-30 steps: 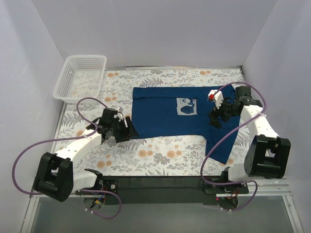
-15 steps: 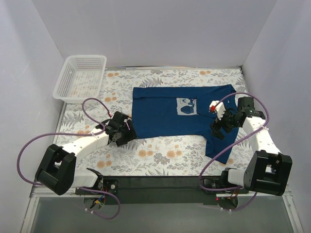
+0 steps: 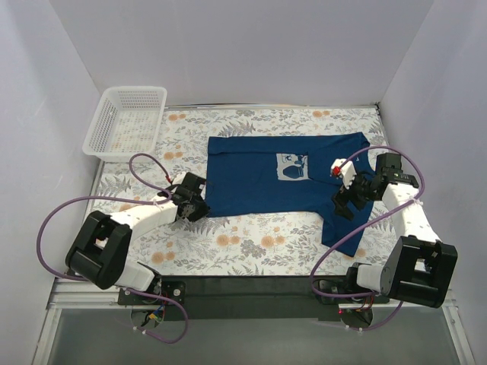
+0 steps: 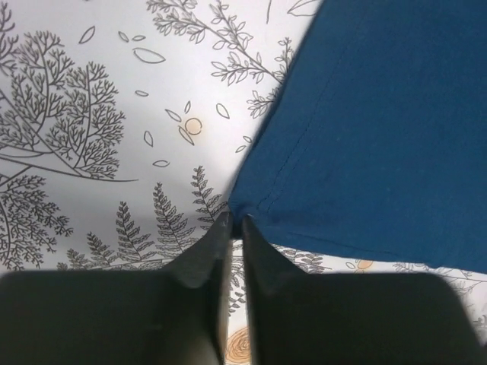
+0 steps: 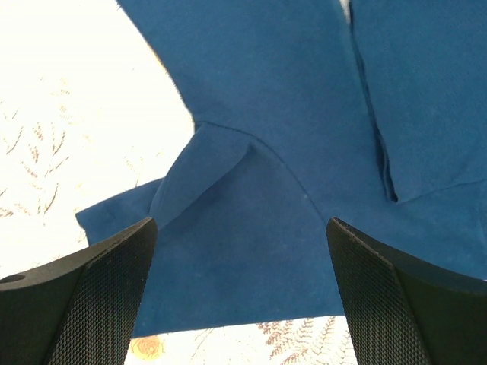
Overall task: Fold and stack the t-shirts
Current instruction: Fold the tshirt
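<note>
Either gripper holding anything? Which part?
Right gripper open, holding nothing. Left gripper: jaws nearly shut at the t-shirt hem corner; whether cloth is pinched cannot be told.

– how is the left arm (image 3: pixel 141 219) seen?
– it is stretched low from its base, forward and inward, with the wrist angled down. the left gripper (image 4: pixel 234 219) is seen all but closed, with only a thin slit between the two dark fingers (image 4: pixel 199 262).
– and the right arm (image 3: pixel 407 213)?
– it is reached forward along the right side and bent at the top, with the wrist turned back inward. the right gripper (image 5: pixel 240 228) is pointed down and held wide apart, one textured finger at each lower corner of the wrist view.
</note>
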